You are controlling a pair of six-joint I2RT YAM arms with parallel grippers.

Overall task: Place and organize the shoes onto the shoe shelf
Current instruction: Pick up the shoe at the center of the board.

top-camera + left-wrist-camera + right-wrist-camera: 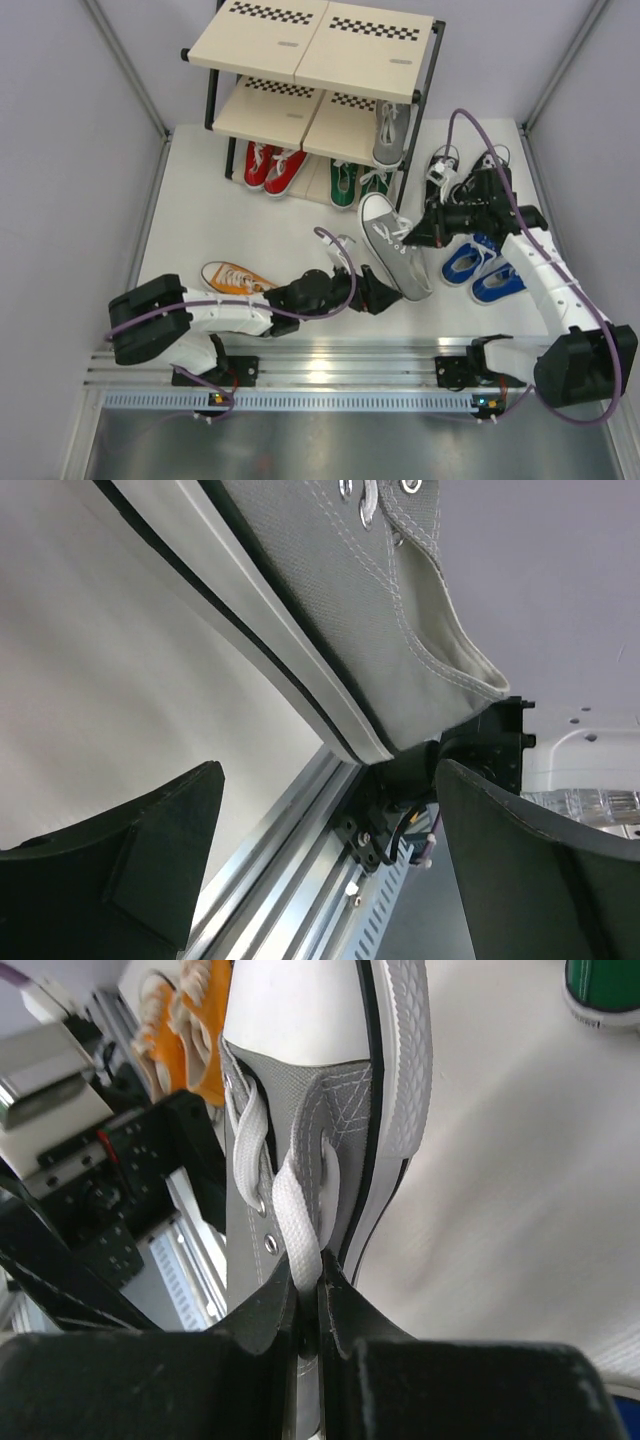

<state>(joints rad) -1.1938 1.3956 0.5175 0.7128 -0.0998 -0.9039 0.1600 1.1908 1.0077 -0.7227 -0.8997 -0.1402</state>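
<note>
Shoe shelf: three-tier rack of black metal tube and beige wooden panels with checkered strips (310,45), far beyond both grippers, at the far side of the white table (200,220).
Right gripper: (310,1305) jaws pinched together on the white lace (300,1230) of a grey canvas sneaker.
Left gripper: (377,293) jaws spread wide, nothing between them; the held sneaker's heel sits just ahead of its fingers (150,860).
Held grey sneaker: (395,250) between the two grippers, toe towards the shelf, white sole turned partly sideways; I cannot tell whether it rests on the table.
Second grey sneaker: (390,135) on the middle tier's right panel, beyond the right gripper.
Red pair: (270,167) lowest level, left side, well ahead of the left gripper.
Green pair: (350,182) lowest level, just beside the red pair.
Blue pair: (485,272) on the table just behind the right gripper, beside its arm.
Black pair: (445,168) just beyond the right gripper, partly hidden by it.
Orange sneaker: (235,278) to the left of the left gripper, alongside its arm.
</note>
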